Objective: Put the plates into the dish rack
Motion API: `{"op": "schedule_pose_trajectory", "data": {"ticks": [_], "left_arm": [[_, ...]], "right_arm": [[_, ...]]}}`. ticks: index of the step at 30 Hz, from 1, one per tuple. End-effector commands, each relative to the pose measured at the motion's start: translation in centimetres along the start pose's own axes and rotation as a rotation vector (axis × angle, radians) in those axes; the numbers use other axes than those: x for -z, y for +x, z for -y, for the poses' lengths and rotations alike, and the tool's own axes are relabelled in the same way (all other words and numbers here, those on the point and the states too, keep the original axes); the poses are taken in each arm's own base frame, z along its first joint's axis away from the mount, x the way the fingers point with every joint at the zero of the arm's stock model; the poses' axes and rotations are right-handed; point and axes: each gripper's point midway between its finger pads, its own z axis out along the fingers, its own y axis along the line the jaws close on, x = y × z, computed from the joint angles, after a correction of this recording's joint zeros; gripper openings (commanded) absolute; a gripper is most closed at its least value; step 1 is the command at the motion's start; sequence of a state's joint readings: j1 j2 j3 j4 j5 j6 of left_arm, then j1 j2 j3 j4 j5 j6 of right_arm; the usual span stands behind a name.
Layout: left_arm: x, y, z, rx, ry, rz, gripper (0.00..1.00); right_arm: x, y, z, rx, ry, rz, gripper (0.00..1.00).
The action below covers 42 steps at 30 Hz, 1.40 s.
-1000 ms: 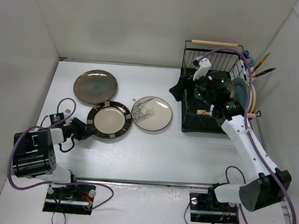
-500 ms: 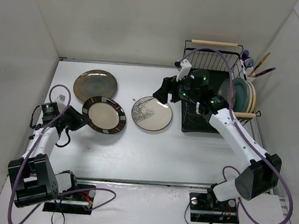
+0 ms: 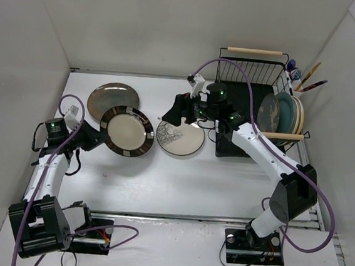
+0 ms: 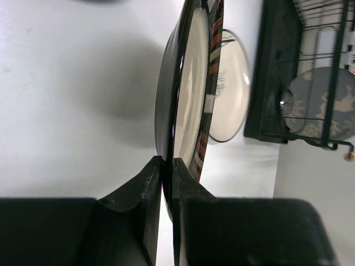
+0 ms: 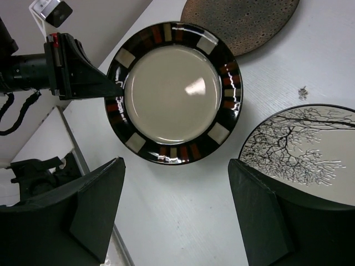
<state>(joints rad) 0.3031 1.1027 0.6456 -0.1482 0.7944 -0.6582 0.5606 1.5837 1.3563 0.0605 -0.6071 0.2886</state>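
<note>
My left gripper is shut on the rim of the dark-rimmed beige plate and holds it tilted off the table. In the left wrist view the plate stands edge-on between my fingers. My right gripper is open and empty, hovering between this plate and the cream plate with a black branch pattern. A brown-bronze plate lies flat at the back left. The black wire dish rack at the back right holds a grey floral plate and a teal plate upright.
A utensil cup with utensils hangs on the rack's right side. White walls close the table on the left, back and right. The rack's wooden handle runs along its far edge. The right arm's purple cable arches over the rack.
The right arm swung left from the rack to above the plates. The left gripper lifted the dark-rimmed plate almost straight up.
</note>
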Motion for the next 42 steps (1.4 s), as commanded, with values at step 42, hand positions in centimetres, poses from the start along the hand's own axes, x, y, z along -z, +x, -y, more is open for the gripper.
{"op": "schedule_pose_trajectory", "data": {"ticks": [42], "left_arm": [[4.6, -3.3, 17.6, -0.454, 0.669, 0.062, 0.00]], "right_arm": [[2.4, -8.8, 0.0, 0.187, 0.056, 0.239, 0.73]]}}
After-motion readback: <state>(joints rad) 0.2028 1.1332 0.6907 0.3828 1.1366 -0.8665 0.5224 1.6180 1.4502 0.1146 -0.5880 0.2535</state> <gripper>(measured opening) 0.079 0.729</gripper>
